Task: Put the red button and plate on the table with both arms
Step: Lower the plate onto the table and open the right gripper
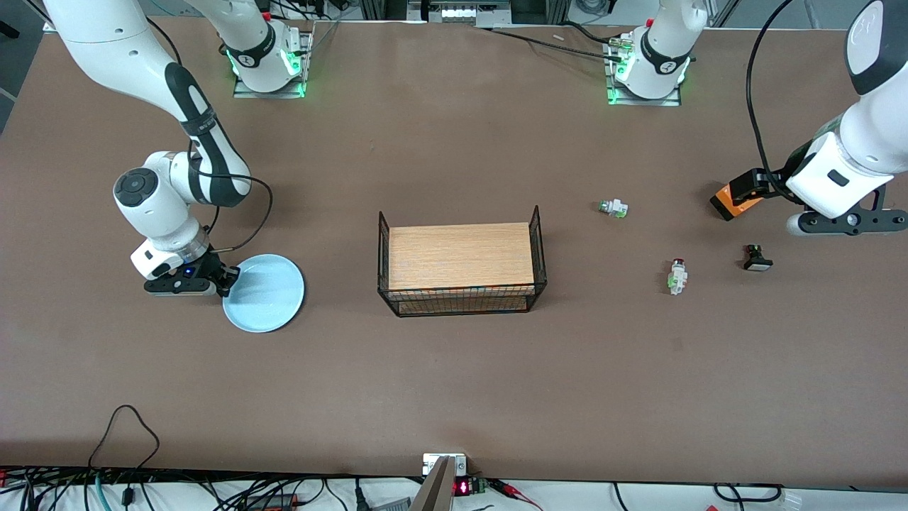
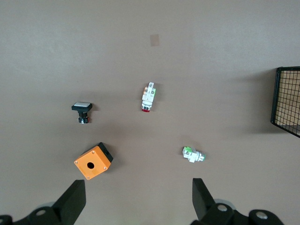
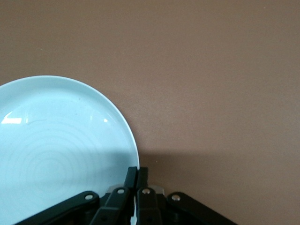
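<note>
The pale-blue plate (image 1: 266,294) (image 3: 61,140) lies level at the table's (image 1: 454,397) surface toward the right arm's end. My right gripper (image 1: 228,279) (image 3: 138,171) is shut on its rim, on the edge that faces away from the wire rack. The red button (image 1: 678,275) (image 2: 148,97) lies on its side on the table toward the left arm's end, untouched. My left gripper (image 1: 844,222) (image 2: 138,199) hangs open and empty high over the table near the orange box.
A wood-topped black wire rack (image 1: 461,262) (image 2: 287,101) stands mid-table. Near the red button lie a white piece with a green cap (image 1: 613,208) (image 2: 193,155), a black-and-white button (image 1: 757,258) (image 2: 82,111) and an orange box (image 1: 734,199) (image 2: 93,161).
</note>
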`<action>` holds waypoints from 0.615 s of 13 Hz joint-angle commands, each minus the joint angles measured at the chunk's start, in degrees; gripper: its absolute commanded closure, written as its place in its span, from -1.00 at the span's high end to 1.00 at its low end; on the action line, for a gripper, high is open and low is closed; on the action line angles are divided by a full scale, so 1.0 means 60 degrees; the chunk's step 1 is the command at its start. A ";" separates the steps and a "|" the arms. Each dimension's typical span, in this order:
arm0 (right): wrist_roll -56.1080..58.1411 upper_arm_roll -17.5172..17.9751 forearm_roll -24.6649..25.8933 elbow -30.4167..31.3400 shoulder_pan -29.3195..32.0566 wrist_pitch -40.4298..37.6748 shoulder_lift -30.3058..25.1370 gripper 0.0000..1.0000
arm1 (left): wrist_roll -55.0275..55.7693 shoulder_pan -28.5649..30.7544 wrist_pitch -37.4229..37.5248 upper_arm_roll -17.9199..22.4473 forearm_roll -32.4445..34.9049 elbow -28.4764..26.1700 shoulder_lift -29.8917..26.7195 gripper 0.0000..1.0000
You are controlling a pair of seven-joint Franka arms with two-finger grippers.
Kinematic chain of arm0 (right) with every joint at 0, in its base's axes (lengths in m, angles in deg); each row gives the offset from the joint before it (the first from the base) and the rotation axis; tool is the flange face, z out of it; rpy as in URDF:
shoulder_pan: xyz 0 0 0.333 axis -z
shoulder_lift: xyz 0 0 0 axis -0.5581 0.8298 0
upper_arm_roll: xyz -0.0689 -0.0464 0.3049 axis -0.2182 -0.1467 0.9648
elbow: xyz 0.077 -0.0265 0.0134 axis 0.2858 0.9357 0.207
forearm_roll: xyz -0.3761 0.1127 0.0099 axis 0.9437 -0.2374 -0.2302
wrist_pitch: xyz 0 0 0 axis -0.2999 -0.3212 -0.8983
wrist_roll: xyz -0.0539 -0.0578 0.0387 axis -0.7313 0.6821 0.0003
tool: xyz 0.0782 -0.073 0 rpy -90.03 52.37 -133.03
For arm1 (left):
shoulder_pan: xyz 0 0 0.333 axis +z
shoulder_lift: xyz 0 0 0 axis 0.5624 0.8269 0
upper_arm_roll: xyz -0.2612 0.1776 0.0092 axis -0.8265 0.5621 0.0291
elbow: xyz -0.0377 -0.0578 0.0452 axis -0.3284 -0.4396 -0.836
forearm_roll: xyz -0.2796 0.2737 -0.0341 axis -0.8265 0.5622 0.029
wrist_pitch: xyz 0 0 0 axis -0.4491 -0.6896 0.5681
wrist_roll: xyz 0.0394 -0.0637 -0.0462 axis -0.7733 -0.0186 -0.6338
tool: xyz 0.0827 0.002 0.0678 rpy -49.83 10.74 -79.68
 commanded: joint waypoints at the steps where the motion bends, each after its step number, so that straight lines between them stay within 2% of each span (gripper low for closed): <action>1: 0.0013 0.0111 -0.0158 -0.0067 0.0001 0.0114 0.0097 -0.78 | 0.0014 -0.0009 0.0171 0.0022 -0.0182 0.0065 -0.0103 1.00; 3: -0.0204 0.0345 -0.0158 -0.0067 0.0001 0.0041 -0.0020 0.33 | 0.0028 -0.0009 0.0171 0.0022 -0.0182 0.0065 -0.0103 1.00; 5: -0.0075 0.0360 -0.0158 -0.0067 0.0015 0.0026 -0.0166 1.00 | 0.0014 -0.0009 0.0171 0.0022 -0.0182 0.0065 -0.0103 1.00; 8: 0.0013 0.0360 -0.0143 -0.0067 -0.0014 -0.0119 -0.0502 1.00 | 0.0028 -0.0009 0.0200 0.0022 -0.0182 0.0080 -0.0103 1.00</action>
